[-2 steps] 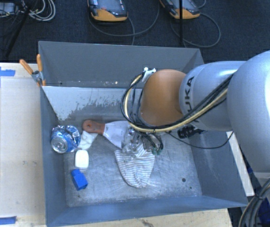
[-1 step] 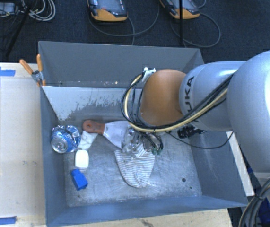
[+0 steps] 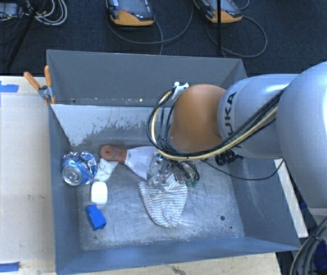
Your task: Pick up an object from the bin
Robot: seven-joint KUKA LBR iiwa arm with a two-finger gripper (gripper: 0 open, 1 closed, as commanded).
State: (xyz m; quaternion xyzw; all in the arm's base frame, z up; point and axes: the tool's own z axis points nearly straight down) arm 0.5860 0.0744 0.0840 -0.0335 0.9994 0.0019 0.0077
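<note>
My gripper [image 3: 166,177] is low in the middle of the bin, its metal fingers down on the upper edge of a striped grey-white cloth [image 3: 164,205] that lies crumpled on the floor. A spatula [image 3: 130,156] with a brown handle and pale blade lies just left of the fingers, its blade end partly under them.
At the bin's left side lie a crushed blue-and-silver can [image 3: 78,168], a small white bottle [image 3: 99,192] and a blue block [image 3: 95,217]. The arm with its orange cover and looped cables overhangs the bin's right half.
</note>
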